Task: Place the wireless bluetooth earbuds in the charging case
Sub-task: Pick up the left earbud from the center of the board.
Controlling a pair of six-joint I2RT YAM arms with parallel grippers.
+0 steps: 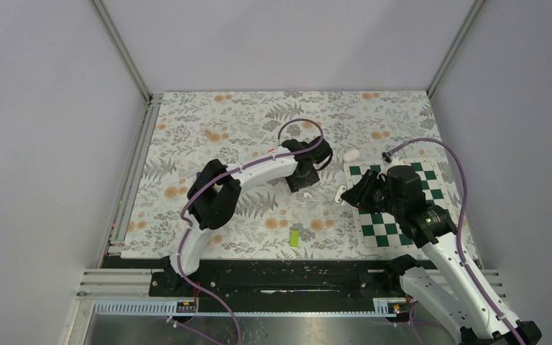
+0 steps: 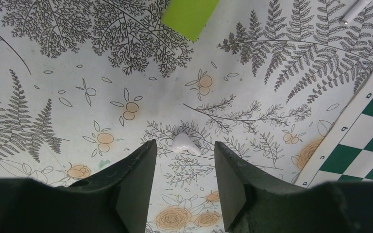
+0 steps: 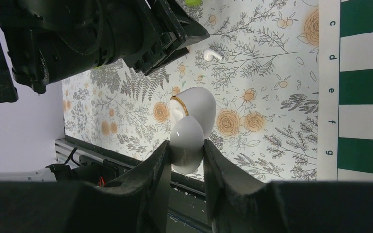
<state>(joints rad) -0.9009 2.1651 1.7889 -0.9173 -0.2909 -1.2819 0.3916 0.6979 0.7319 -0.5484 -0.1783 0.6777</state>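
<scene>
Fingers of the left gripper [image 1: 303,182] stand spread apart, and we see nothing held in them. In the left wrist view one earbud [image 2: 183,143] lies on the floral cloth [image 2: 53,73] in the gap between the two fingertips, clear of both. From above, this earbud sits at about 6 o'clock from the left gripper, near the middle of the table.

We see the right gripper [image 3: 186,151] pinching the charging case [image 3: 196,111]. One half of the case is clamped between its fingers. The other half is swung open and shows a thin gold rim along the edge. From above, the case hangs at about 9 o'clock from the chessboard mat [image 1: 397,228], just off its edge, and at about 3 o'clock from the earbud, near it but not touching.

We find a green block [image 1: 295,237] at 6 o'clock from the earbud, toward the near edge of the cloth. A rounded white piece [image 1: 351,154] rests at 12 o'clock from the right gripper, beside the mat's far corner; we cannot tell what it is.
</scene>
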